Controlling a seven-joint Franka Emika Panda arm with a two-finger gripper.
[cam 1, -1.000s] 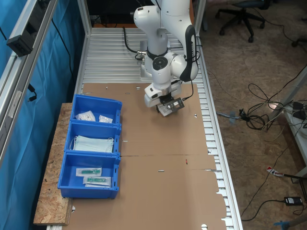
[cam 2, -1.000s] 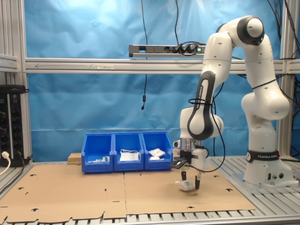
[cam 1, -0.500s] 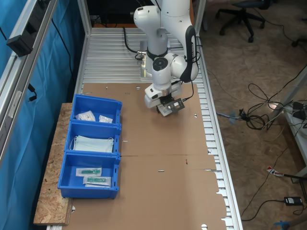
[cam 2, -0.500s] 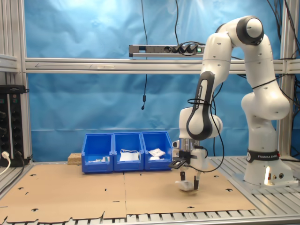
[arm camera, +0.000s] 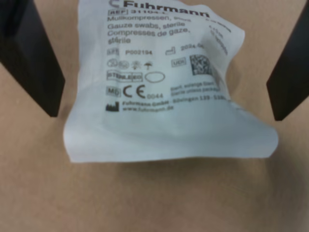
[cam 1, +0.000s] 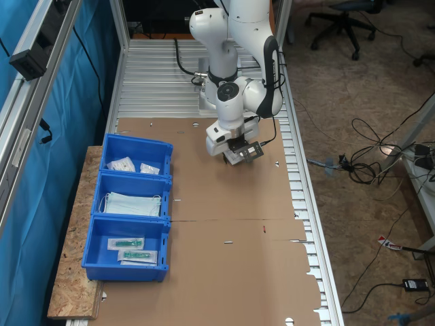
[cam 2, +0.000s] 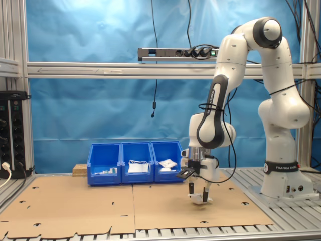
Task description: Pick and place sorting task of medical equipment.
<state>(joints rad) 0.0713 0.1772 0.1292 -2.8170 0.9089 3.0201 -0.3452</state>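
The robot's hand (cam 2: 198, 191) is low over the desk (cam 1: 224, 272), which is covered in brown cardboard. Its two black fingers (arm camera: 31, 58) point down and stand apart, one on each side of a small white packet (arm camera: 164, 92). In the wrist view there is a gap between each finger and the packet, so the hand is spread wide and is not holding anything. The packet lies on the cardboard right under the hand. It is flat and crinkly, with dark print on it. In the second exterior view the packet (cam 2: 199, 200) shows as a small white lump between the finger tips.

In the first exterior view the hand (cam 1: 238, 153) is at the far part of the cardboard, near the robot's base. Three blue bins (cam 1: 129, 227) sit in a row at the first exterior view's left, well apart from the hand. The far bin has small white packets (cam 1: 121, 164) in it. The middle bin holds light-blue face masks (cam 1: 132, 204). The near bin holds clear sleeves with green things (cam 1: 129, 243) inside.
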